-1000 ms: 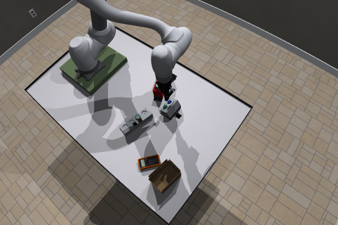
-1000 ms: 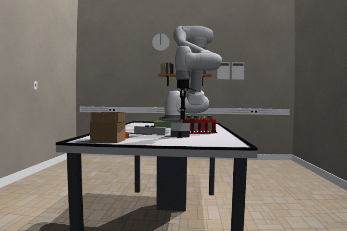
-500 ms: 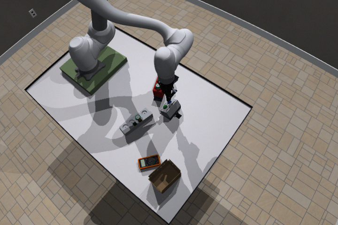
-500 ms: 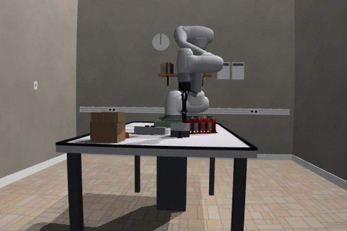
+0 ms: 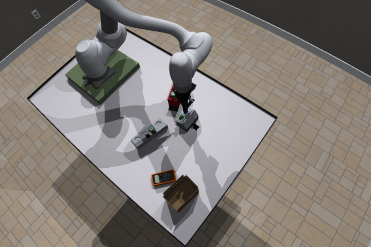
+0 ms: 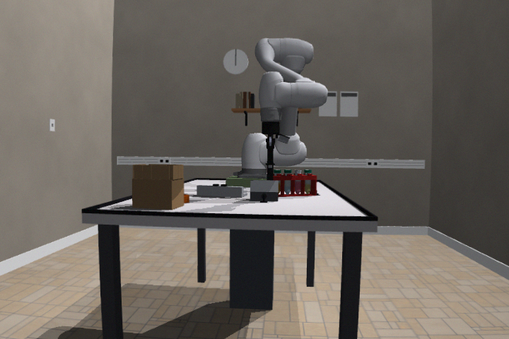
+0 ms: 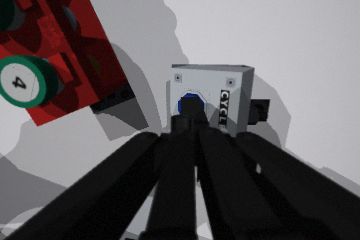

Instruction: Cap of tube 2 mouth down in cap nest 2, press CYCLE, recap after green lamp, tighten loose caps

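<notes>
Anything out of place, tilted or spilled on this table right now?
Nothing stands out. The shut black gripper points at the blue CYCLE key; one green screw cap lies in the grey cap tray; the red tube rack stands upright.

The key housing (image 5: 188,119) sits between the decapping station (image 5: 171,100) and the cap tray (image 5: 149,134).

The top view looks steeply down, the exterior view faces the surface (image 6: 335,203) level from afar, and the wrist view looks closely along the tool (image 7: 190,117).
</notes>
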